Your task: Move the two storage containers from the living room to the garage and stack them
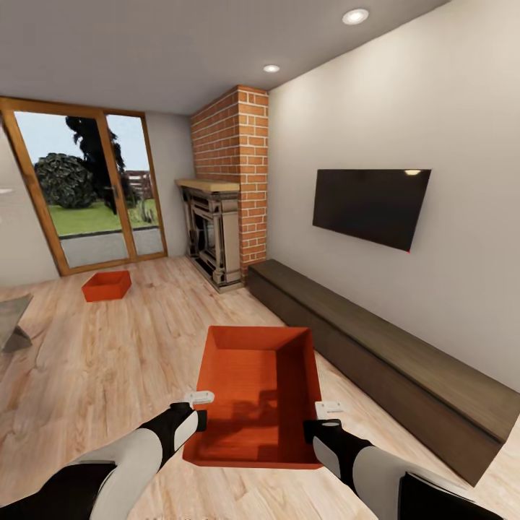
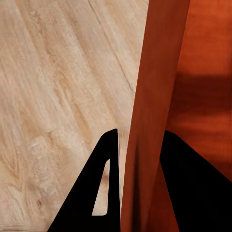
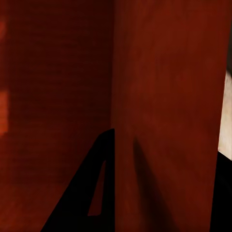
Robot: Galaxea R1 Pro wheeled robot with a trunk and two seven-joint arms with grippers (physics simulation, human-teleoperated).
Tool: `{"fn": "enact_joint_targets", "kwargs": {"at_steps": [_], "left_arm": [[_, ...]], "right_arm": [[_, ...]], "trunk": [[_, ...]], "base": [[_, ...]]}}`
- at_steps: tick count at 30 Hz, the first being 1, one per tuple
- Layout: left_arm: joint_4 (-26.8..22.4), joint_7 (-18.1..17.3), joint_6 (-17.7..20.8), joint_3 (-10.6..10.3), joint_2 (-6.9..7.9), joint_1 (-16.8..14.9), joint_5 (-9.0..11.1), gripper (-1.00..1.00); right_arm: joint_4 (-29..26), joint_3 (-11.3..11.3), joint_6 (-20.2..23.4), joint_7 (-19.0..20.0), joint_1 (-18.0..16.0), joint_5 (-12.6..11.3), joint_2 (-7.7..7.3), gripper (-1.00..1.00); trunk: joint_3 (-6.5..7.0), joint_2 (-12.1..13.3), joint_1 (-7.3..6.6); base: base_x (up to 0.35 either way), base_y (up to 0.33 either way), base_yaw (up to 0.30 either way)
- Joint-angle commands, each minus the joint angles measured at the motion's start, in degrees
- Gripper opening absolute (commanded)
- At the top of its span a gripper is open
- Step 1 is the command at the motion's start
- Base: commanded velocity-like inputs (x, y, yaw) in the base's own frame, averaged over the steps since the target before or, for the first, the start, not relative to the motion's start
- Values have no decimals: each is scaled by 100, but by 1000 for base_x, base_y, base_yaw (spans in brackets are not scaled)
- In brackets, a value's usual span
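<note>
A living room with a light wood plank floor (image 1: 108, 354). Both robot arms reach forward from the lower edge of the head view, forearms angled inward, carrying an orange-red storage container (image 1: 260, 390) between them, held above the planks — its open top faces up.

The left claw (image 1: 200, 419) is clenched on the container's left wall; in the left wrist view its black fingers (image 2: 92, 193) straddle that wall (image 2: 154, 121), one outside over the wood floor, one inside the bin. The right claw (image 1: 318, 430) is clenched on the right wall in the same way; in the right wrist view a dark finger (image 3: 87, 193) lies inside the bin beside the wall (image 3: 169, 121).

The second storage container (image 1: 107, 286) sits on the floor well ahead, near the glass doors (image 1: 90, 195). A brick fireplace (image 1: 224, 195) stands in the corner, a black TV (image 1: 370, 206) hangs on the right wall, and a long dark wooden bench (image 1: 390, 354) runs below it — just right of the carried bin.
</note>
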Motion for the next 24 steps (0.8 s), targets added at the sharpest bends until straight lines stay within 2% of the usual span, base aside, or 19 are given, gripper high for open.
{"fn": "enact_joint_targets", "kwargs": {"at_steps": [1,24], "left_arm": [[1,49,44,-137,2,1,-52,-100],[1,44,44,-137,5,1,-52,-100]], "right_arm": [[-3,-72,26,-61,-9,92,-8,-100],[-3,-72,13,-47,-4,92,-24,-100]], "trunk": [[-9,-7,1],[-9,-7,1]], "base": [[0,0,298],[0,0,295]]}}
